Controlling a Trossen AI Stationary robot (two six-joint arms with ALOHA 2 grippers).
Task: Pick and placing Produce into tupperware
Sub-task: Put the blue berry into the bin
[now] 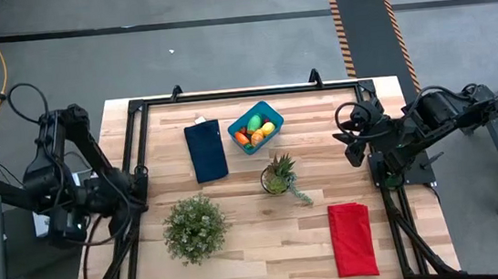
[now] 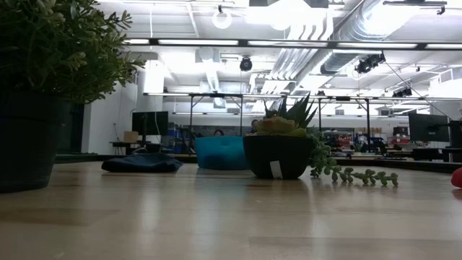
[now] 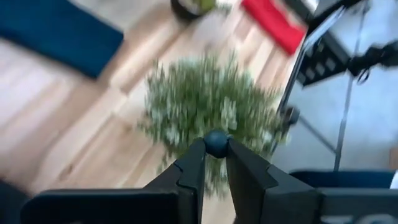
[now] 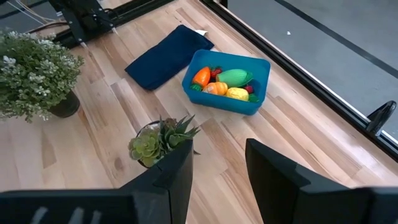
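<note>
A: Where is the produce (image 1: 254, 130) located?

B: The produce is seen inside the tupperware (image 1: 269, 112), the bright blue tub set near the far edge of the worktop (image 1: 250, 240). In the right wrist view a green oval (image 4: 234, 77), an orange carrot (image 4: 201, 76), an orange oval (image 4: 217, 89) and a yellow lemon (image 4: 237, 94) are shown lying together in it, with small red pieces between them.

A: What is placed around the tub?

B: A dark blue cloth (image 1: 205, 150) is laid flat just beside it, toward the left arm. A spiky-leaved plant (image 1: 277, 173) in a small dark pot is set nearer the middle of the worktop, with a trailing strand stretched out beside it. A bushy green potted plant (image 1: 194, 226) is placed toward the near left, and a red cloth (image 1: 353, 238) toward the near right.

A: How are the two hands shown?

B: The left hand (image 3: 211, 163) is held at the worktop's left edge, apart from the produce; its fingers are drawn almost together, and a small dark round part is seen at their tips. Whether that part is a separate object cannot be told. The right hand (image 4: 219, 160) is held at the worktop's right edge, well apart from the tub; its fingers are parted with nothing between them.
</note>
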